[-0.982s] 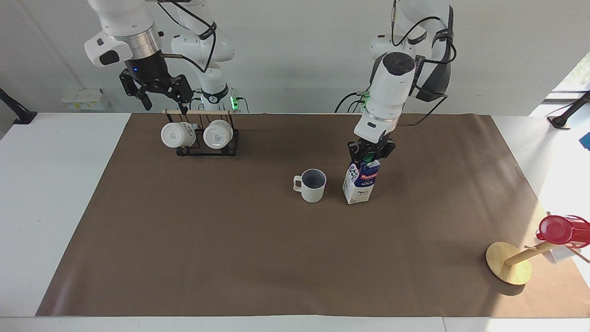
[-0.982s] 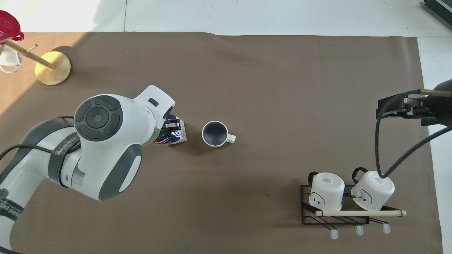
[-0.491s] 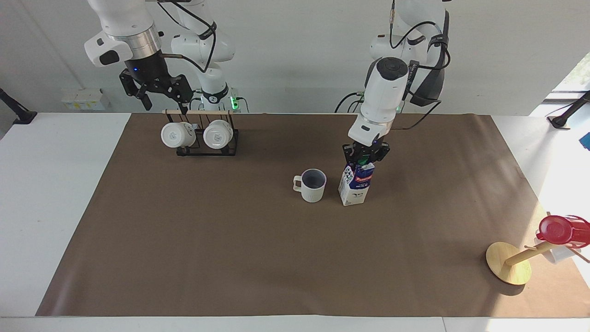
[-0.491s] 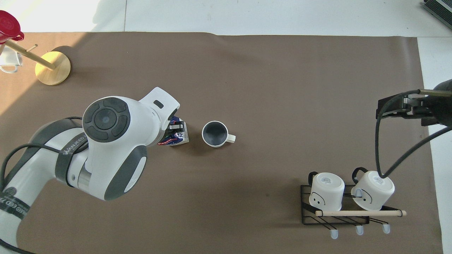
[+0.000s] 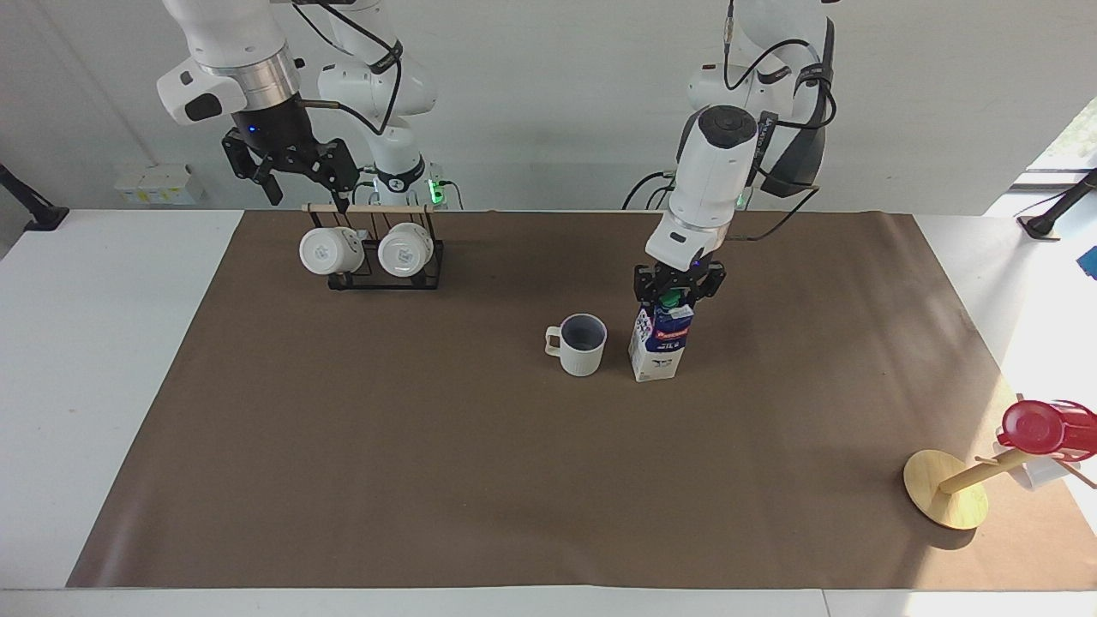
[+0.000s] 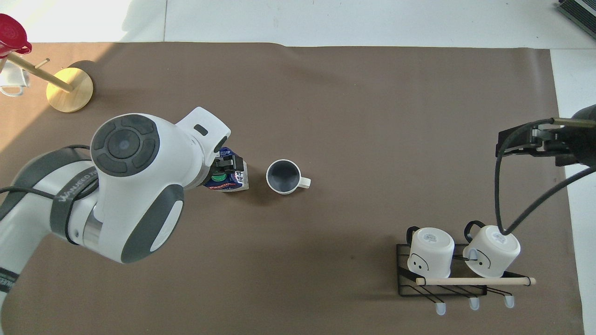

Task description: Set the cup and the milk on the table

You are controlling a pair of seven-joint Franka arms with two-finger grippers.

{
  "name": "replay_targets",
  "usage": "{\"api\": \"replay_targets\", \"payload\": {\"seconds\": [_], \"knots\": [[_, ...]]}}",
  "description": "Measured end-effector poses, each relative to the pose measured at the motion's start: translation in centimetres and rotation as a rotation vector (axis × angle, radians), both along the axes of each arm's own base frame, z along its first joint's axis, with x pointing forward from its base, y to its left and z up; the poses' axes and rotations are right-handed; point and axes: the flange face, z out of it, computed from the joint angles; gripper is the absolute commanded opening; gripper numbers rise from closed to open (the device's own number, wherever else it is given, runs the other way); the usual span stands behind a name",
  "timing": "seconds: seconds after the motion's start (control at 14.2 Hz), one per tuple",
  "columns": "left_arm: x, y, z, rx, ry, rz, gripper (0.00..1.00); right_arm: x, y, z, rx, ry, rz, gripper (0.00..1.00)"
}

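Observation:
The milk [image 5: 660, 347] [image 6: 229, 182] stands upright on the brown sheet of the table [image 5: 428, 446], near its middle. My left gripper [image 5: 677, 290] [image 6: 224, 168] sits just over the carton's top, open, its fingers either side of the green cap, which shows between them. The cup [image 5: 583, 344] [image 6: 283, 177] stands upright beside the carton, toward the right arm's end, handle pointing away from the carton. My right gripper [image 5: 304, 193] [image 6: 519, 142] hangs open high over the table, off to the side of the mug rack, holding nothing, and waits.
A black wire rack [image 5: 386, 261] [image 6: 447, 274] with a wooden rod holds two white mugs close to the right arm's base. A tilted wooden stand [image 5: 945, 488] [image 6: 70, 89] carries a red cup [image 5: 1037, 426] [image 6: 11, 35] at the left arm's end, farthest from the robots.
The carton shifted slightly toward the cup. My left gripper opened on its top and lifted a little. The right arm stayed put.

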Motion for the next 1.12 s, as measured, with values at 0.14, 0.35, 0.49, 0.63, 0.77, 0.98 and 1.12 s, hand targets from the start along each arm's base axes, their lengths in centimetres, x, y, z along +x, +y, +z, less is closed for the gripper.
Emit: {"api": "replay_targets", "payload": {"seconds": [0.14, 0.35, 0.49, 0.63, 0.77, 0.98, 1.12], "knots": [[0.3, 1.2, 3.8, 0.009, 0.008, 0.020, 1.00, 0.0, 0.0, 0.0, 0.000, 0.000, 0.000, 1.00], [0.6, 4.6, 7.6, 0.023, 0.019, 0.007, 1.00, 0.0, 0.0, 0.0, 0.000, 0.000, 0.000, 1.00], [0.6, 7.3, 9.5, 0.033, 0.031, -0.014, 1.00, 0.0, 0.0, 0.0, 0.000, 0.000, 0.000, 1.00], [0.2, 10.1, 11.1, 0.041, 0.039, -0.044, 1.00, 0.0, 0.0, 0.0, 0.000, 0.000, 0.000, 1.00], [-0.6, 12.7, 12.6, 0.049, 0.051, -0.079, 1.00, 0.0, 0.0, 0.0, 0.000, 0.000, 0.000, 1.00], [-1.9, 15.9, 14.4, 0.059, 0.074, -0.137, 1.00, 0.0, 0.0, 0.0, 0.000, 0.000, 0.000, 1.00], [-2.4, 17.4, 15.1, 0.060, 0.077, -0.157, 1.00, 0.0, 0.0, 0.0, 0.000, 0.000, 0.000, 1.00]]}}
